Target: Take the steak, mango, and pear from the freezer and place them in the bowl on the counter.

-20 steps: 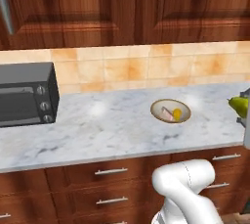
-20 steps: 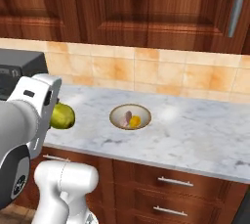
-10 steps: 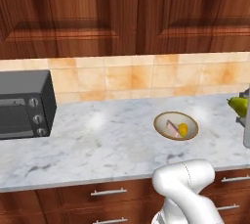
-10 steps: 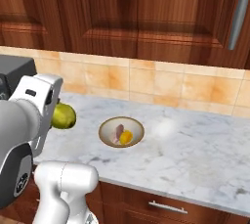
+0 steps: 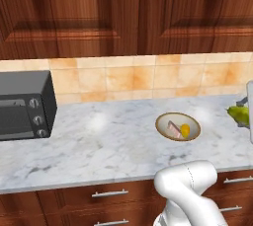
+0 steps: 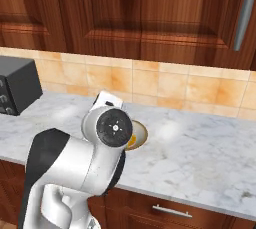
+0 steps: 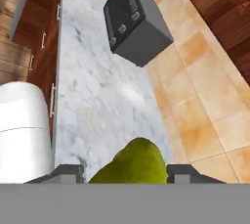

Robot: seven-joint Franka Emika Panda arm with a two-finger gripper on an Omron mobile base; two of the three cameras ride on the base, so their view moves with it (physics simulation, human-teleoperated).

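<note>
The yellow-green pear (image 7: 134, 163) sits between my two finger tips, and my gripper (image 7: 127, 174) is shut on it. In the left base view the pear (image 5: 237, 113) hangs at the right edge in my gripper (image 5: 243, 113), above the marble counter (image 5: 99, 146) and to the right of the bowl (image 5: 164, 121). The tan bowl holds the pinkish steak (image 5: 173, 129) and the orange-yellow mango (image 5: 185, 130). In the right base view my arm covers most of the bowl (image 6: 141, 134); a bit of mango (image 6: 132, 139) shows. The freezer's shelves are out of view.
A dark microwave (image 5: 22, 105) stands on the counter at the left, also visible as the microwave (image 7: 136, 20). Tiled backsplash and dark wood wall cabinets rise behind. Brown drawers (image 5: 106, 194) with metal handles run below. A long grey rod handle (image 6: 243, 13) shows at the upper right.
The whole picture has shifted, so the base has driven. My arm has swung across in front of the bowl in the right base view. The pear stays in my grip.
</note>
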